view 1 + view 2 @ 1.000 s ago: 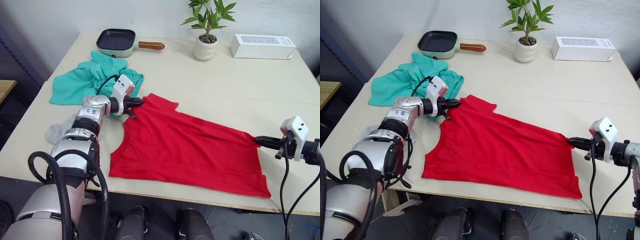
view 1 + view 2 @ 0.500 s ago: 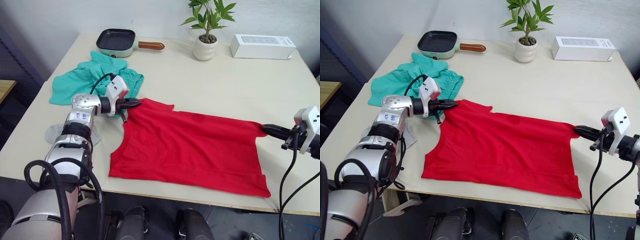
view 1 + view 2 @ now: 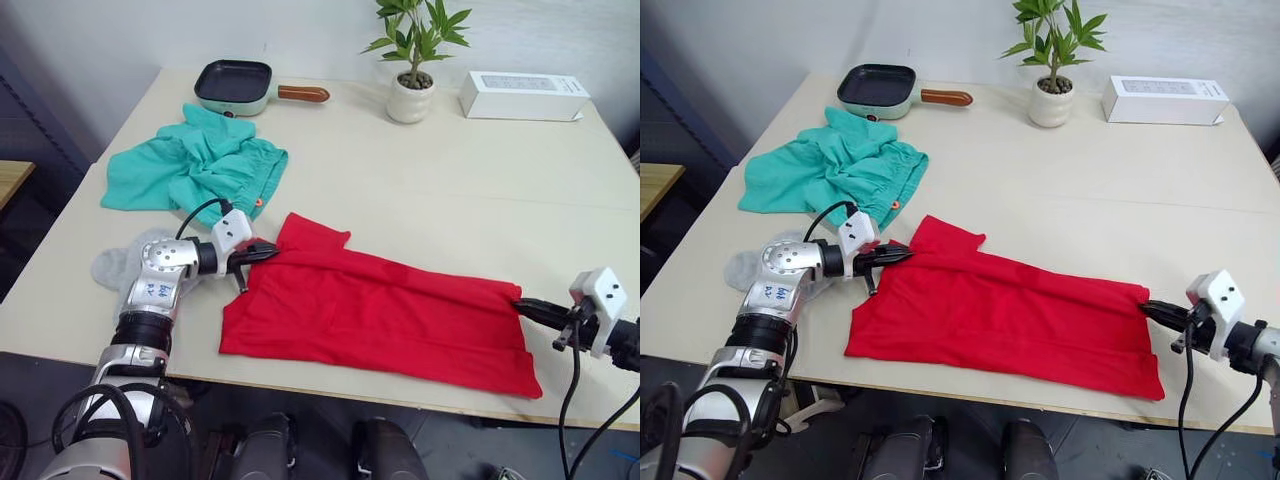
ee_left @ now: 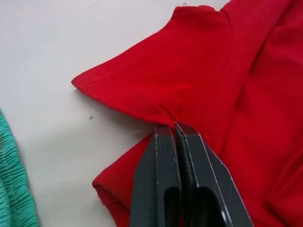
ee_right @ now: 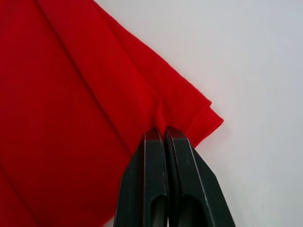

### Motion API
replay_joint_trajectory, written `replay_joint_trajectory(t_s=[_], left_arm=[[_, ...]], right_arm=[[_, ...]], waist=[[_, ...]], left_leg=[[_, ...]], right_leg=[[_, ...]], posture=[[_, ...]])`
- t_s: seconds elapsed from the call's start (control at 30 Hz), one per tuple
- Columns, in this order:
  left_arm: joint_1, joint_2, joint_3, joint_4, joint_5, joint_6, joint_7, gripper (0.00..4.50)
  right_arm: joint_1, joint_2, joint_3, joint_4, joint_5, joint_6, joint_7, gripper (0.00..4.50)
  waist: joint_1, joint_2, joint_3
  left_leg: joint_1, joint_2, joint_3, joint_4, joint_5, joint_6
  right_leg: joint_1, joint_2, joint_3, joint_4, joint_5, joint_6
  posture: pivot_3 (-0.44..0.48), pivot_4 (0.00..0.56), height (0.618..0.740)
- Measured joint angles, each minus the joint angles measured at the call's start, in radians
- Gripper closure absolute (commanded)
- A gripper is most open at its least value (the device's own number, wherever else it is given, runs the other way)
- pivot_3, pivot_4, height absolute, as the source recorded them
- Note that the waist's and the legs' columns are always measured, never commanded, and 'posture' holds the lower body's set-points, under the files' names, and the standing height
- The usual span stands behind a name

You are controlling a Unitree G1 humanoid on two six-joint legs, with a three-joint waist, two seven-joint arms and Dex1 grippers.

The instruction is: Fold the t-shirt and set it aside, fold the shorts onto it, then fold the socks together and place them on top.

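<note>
Both tools point(image 3: 268, 249) lower, t-shirt point(image 3: 380, 315) pinched

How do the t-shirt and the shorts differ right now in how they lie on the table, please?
The t-shirt is red and stretched fairly flat between the left gripper and right gripper, both shut on its edge; the shorts are teal, crumpled in a heap and untouched. The t-shirt covers more table than the shorts. Both are soft fabric.
</note>
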Motion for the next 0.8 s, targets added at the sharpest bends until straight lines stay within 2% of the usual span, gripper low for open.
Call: replay_joint_trajectory(t_s=[0.1, 0.2, 0.3, 0.43, 0.47, 0.53, 0.63, 0.8], left_arm=[[0.003, 0.019, -0.005, -0.052, -0.026, 0.097, -0.006, 3.84], [-0.041, 0.067, -0.005, -0.049, -0.073, 0.247, -0.057, 2.94], [-0.157, 0.098, -0.004, -0.015, -0.098, 0.396, -0.087, 1.97], [-0.416, 0.075, -0.009, 0.212, -0.107, 0.516, -0.076, 0.71], [-0.468, 0.055, -0.011, 0.281, -0.098, 0.513, -0.047, 0.7], [-0.536, 0.001, -0.015, 0.413, -0.071, 0.487, 0.036, 0.7], [-0.554, -0.071, -0.047, 0.579, -0.019, 0.389, 0.133, 0.7], [-0.574, -0.148, -0.084, 0.715, 0.053, 0.274, 0.224, 0.7]], right_arm=[[-0.006, 0.0, 0.015, 0.001, -0.009, 0.028, -0.013, 3.85], [-0.008, -0.023, 0.015, 0.0, 0.003, 0.074, 0.002, 2.86], [-0.011, -0.064, 0.014, 0.0, 0.003, 0.077, 0.028, 1.76], [-0.034, -0.138, -0.012, 0.005, 0.021, 0.115, 0.078, 0.32], [-0.049, -0.155, -0.02, 0.009, 0.028, 0.124, 0.086, 0.03], [-0.085, -0.174, -0.024, 0.011, 0.037, 0.139, 0.096, 0.03], [-0.114, -0.174, -0.024, 0.019, 0.036, 0.136, 0.096, 0.03], [-0.113, -0.168, 0.004, 0.005, 0.029, 0.136, 0.109, 0.03]], waist=[[0.0, 0.0, 0.0], [0.0, 0.0, 0.0], [0.002, 0.0, 0.0], [0.016, 0.0, 0.0], [0.019, -0.001, 0.0], [0.021, -0.001, 0.0], [0.019, -0.002, -0.001], [0.022, -0.002, 0.0]], left_leg=[[0.002, 0.0, 0.0, -0.001, 0.0, 0.0], [0.003, 0.0, 0.001, -0.001, 0.0, 0.0], [0.003, 0.0, 0.001, -0.001, 0.0, 0.0], [0.003, -0.002, 0.001, -0.001, -0.001, 0.001], [0.003, -0.002, 0.001, -0.001, -0.001, 0.002], [0.003, -0.002, 0.001, -0.001, -0.001, 0.002], [0.003, -0.001, 0.002, -0.002, -0.001, 0.002], [0.001, -0.002, 0.002, -0.001, -0.001, 0.002]], right_leg=[[0.002, 0.0, 0.0, 0.0, 0.0, 0.0], [0.002, 0.0, 0.0, 0.0, 0.0, 0.0], [0.002, 0.0, 0.0, -0.001, 0.0, 0.0], [0.003, 0.0, 0.001, -0.001, 0.0, 0.0], [0.003, 0.0, 0.001, -0.001, 0.0, 0.0], [0.003, 0.0, 0.001, -0.002, 0.0, 0.001], [0.002, 0.0, 0.001, -0.002, 0.0, 0.001], [0.0, -0.001, 0.0, -0.001, 0.0, 0.001]], posture=[[0.0, 0.15, 0.74], [0.0, 0.15, 0.74], [0.0, 0.15, 0.74], [0.0, 0.15, 0.74], [0.0, 0.15, 0.74], [0.0, 0.15, 0.74], [0.0, 0.15, 0.74], [0.0, 0.15, 0.74]])
